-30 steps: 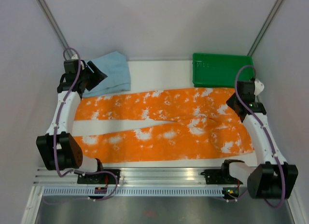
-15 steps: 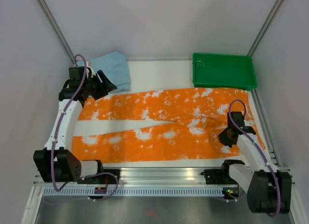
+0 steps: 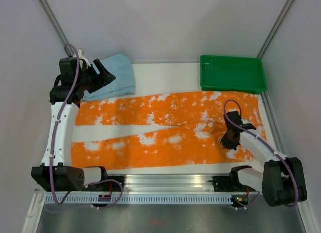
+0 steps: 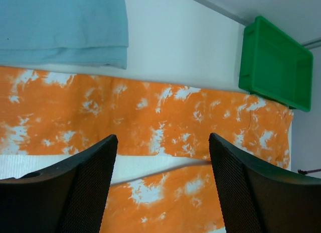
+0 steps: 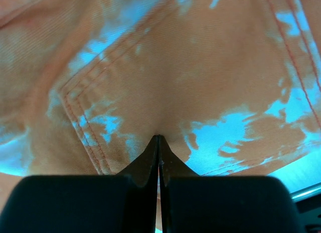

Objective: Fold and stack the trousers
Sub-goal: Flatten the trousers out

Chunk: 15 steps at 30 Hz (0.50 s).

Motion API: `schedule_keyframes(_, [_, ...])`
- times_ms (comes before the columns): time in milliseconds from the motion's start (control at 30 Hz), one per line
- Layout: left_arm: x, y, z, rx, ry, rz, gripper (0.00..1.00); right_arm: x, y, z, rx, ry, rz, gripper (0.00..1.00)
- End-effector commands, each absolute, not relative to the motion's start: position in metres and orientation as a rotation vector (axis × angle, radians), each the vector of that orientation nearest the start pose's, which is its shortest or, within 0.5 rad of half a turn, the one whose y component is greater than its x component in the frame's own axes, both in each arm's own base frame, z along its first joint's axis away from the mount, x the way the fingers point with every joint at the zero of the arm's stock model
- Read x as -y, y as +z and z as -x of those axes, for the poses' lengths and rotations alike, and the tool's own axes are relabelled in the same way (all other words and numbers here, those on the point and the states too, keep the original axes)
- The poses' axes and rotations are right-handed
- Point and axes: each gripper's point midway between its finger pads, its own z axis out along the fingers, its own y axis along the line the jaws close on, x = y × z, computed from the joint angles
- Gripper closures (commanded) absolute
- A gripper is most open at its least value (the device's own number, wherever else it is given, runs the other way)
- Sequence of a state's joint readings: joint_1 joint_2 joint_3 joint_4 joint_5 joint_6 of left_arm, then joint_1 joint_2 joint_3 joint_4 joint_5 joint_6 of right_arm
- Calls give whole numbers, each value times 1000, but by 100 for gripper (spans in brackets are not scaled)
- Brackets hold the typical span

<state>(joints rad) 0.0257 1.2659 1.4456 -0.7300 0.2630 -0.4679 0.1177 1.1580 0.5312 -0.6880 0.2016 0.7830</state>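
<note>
Barely started. The bright orange fabric trousers with white tie-dye blotches (image 3: 165, 132) lie spread flat across the white desk (image 3: 165, 77), legs to the left and waist to the right, with no fold made. The right gripper (image 5: 158, 138) is down on the waist end, jaws closed tight, tips on the cloth beside a pocket seam; can't tell if it has actually caught a pinch. The left gripper (image 4: 161, 142) is raised at the far-left corner by the folded light blue cloth (image 3: 118, 75), jaws wide, holding nothing. All folds and stacking are left to do.
</note>
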Motion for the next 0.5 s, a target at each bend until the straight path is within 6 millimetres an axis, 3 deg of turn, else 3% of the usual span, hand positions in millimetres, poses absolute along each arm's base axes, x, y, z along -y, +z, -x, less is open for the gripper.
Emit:
schedule_keyframes(0, [44, 317, -365, -2125, -453, 335, 20, -46, -8, -139, -2839, -100, -1015, 100])
schedule_keyframes(133, [40, 317, -365, -2126, -416, 322, 19, -57, 11, -139, -2871, -138, -953, 100])
schedule_keyframes(200, [35, 318, -362, -2121, -380, 315, 17, -56, 24, -132, -2855, -159, -1007, 100])
schedule_keyframes(300, [25, 317, -357, -2115, -315, 332, 11, -59, 46, -139, -2792, -88, -1029, 100])
schedule_keyframes(400, [28, 315, -357, -2119, -327, 317, 10, -62, 81, -176, -2678, -17, -953, 100])
schedule_keyframes(467, [34, 314, -359, -2123, -366, 294, 10, -66, 90, -200, -2655, -18, -901, 100])
